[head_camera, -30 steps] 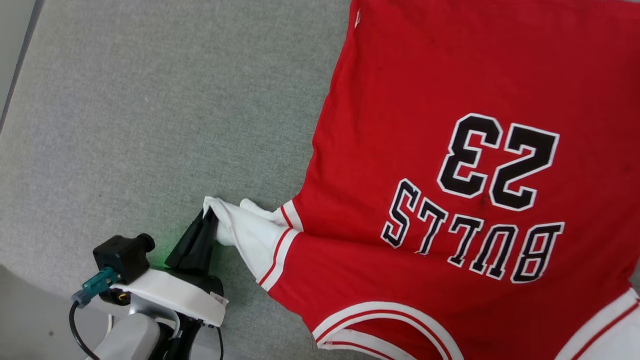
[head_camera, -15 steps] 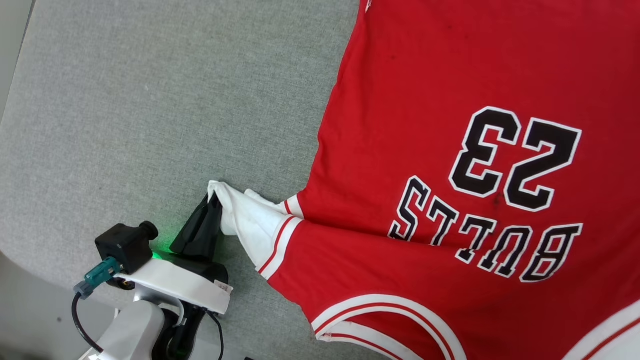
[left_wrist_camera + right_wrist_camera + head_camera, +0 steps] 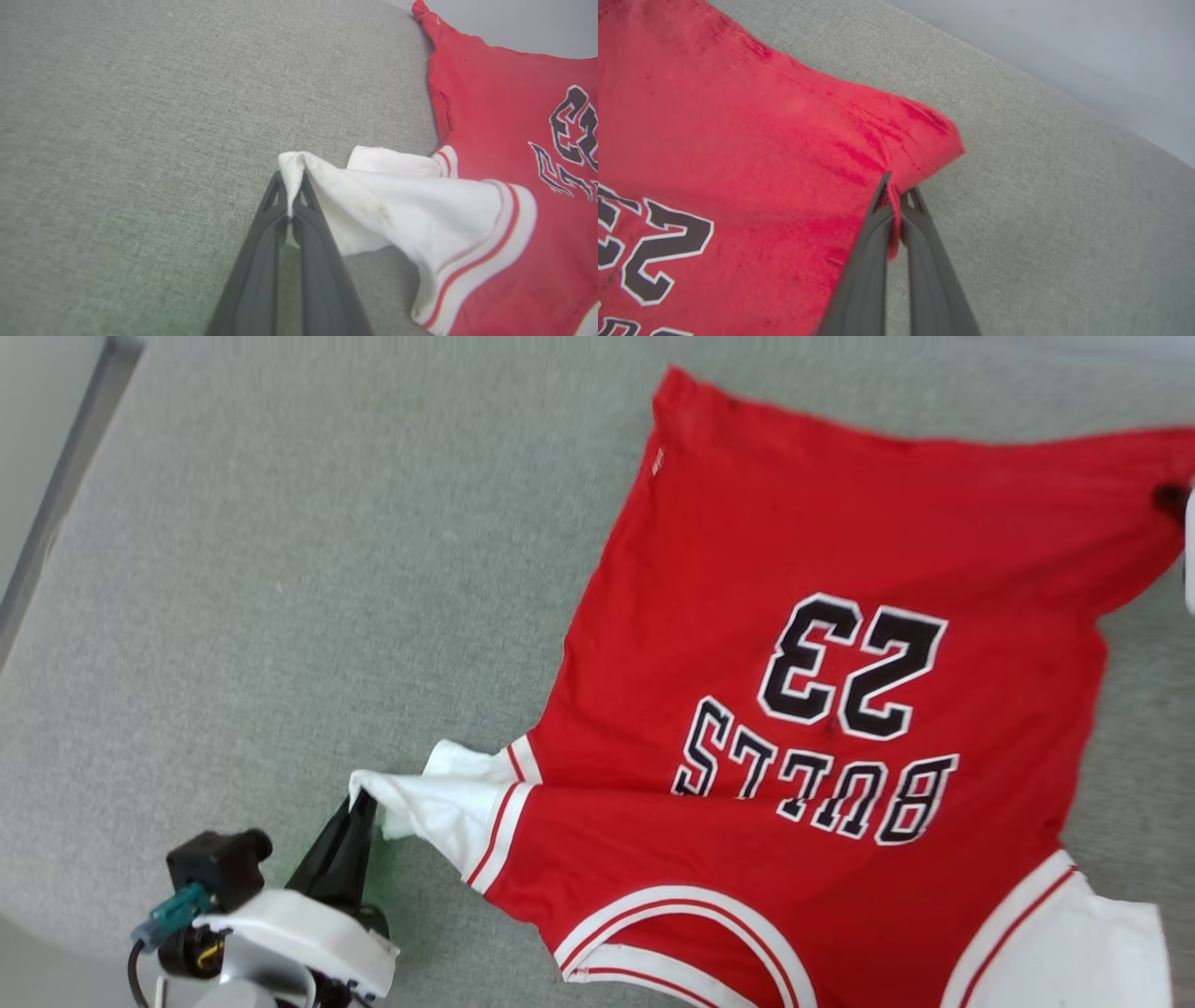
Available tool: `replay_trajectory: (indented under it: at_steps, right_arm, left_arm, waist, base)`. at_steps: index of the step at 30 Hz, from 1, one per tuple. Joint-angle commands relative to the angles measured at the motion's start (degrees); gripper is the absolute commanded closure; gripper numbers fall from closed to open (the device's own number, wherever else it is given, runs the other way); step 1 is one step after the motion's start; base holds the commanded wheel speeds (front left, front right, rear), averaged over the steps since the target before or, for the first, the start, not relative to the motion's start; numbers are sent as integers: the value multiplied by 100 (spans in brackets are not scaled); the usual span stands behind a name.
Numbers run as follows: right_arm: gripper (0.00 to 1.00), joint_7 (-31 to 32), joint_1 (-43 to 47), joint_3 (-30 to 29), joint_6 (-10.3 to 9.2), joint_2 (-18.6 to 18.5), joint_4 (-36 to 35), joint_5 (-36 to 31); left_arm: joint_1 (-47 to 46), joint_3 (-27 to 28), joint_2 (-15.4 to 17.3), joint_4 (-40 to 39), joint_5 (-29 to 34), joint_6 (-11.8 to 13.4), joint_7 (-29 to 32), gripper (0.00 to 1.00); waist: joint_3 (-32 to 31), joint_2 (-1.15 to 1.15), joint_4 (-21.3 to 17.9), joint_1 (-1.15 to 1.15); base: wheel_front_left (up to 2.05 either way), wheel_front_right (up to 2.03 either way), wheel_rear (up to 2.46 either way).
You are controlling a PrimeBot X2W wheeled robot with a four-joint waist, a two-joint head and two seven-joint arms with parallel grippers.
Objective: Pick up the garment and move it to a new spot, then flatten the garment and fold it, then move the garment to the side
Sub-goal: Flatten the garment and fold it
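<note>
My left hand (image 3: 290,179) is closed to a narrow pinch on the very tip of the white left sleeve (image 3: 397,205). A small peak of cloth stands up between the two dark fingers, and the sleeve is drawn out toward me into a loose cone. My right hand (image 3: 896,186) is clamped just as tight at the far side. In its wrist view a thin fold of red cloth runs down between the fingers, just short of the hem corner (image 3: 934,135).

Between those two holds the garment (image 3: 840,569) lies chest-up on the grey bench (image 3: 280,569). Its collar (image 3: 672,915) is nearest me, the hem is away, and the black lettering (image 3: 822,775) reads upside down from the head view. The body is mostly spread out but slightly skewed, with a crease running in from the held sleeve. The other sleeve (image 3: 1074,943) lies flat at the lower right.

I judge this cloth to be light, limp and a little stretchy. It should sag in the middle as soon as I lift, and it may drag on the felt-like bench rather than slide. My grips sit diagonally across it, so pulling is likely to twist the shirt instead of squaring it. Both pinches are shallow, and I cannot tell whether the right one has caught both layers, so a hard tug could pull the cloth free. The stitched edges, the cuff trim and the hem seam, look like the firmest places to hold.
</note>
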Motion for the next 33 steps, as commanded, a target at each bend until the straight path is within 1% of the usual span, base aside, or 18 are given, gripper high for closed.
replay_trajectory:
  at_steps: [1,7,11,13,17,19,24,28,33]
  right_arm:
    - [100,-78,218,39,-4,-81,-101,89]
    - [100,-498,1461,92,-4,-485,-774,634]
    - [100,-644,2421,-133,-4,-643,-1181,894]
    - [100,-678,2938,-284,-4,-663,-1355,961]
    - [100,-687,4019,-626,-4,-613,-1668,1056]
    - [100,-609,4535,-696,-4,-554,-1798,1113]
    - [100,-460,5530,-912,-4,-388,-1929,1193]
    - [100,-454,6008,-982,-4,-198,-1913,1127]
    - [100,-580,6305,-835,-4,66,-1719,993]
  left_arm:
    - [97,38,50,-22,-40,41,14,100]
    - [525,114,176,-163,-112,227,85,100]
    - [785,168,272,-290,-166,349,130,100]
    - [907,199,298,-340,-193,405,147,100]
    - [1075,229,344,-438,-219,496,170,100]
    - [1157,255,375,-468,-240,526,169,100]
    - [1278,285,424,-516,-258,590,165,100]
    - [1313,296,450,-543,-281,611,171,100]
    - [1273,264,453,-550,-276,595,195,100]
  waist:
    - [-334,0,-187,-1]
    - [-861,0,-436,-1]
    - [-1133,0,-584,-1]
    - [-1252,0,-665,-1]
    - [-1416,0,-779,-1]
    - [-1468,0,-847,-1]
    - [-1535,0,-965,-1]
    - [-1533,0,-1015,-1]
    - [-1512,0,-1036,-1]
  base:
    - [0,0,0]
    - [0,0,0]
    - [0,0,0]
    - [0,0,0]
    - [0,0,0]
    - [0,0,0]
    - [0,0,0]
    - [0,0,0]
    - [0,0,0]
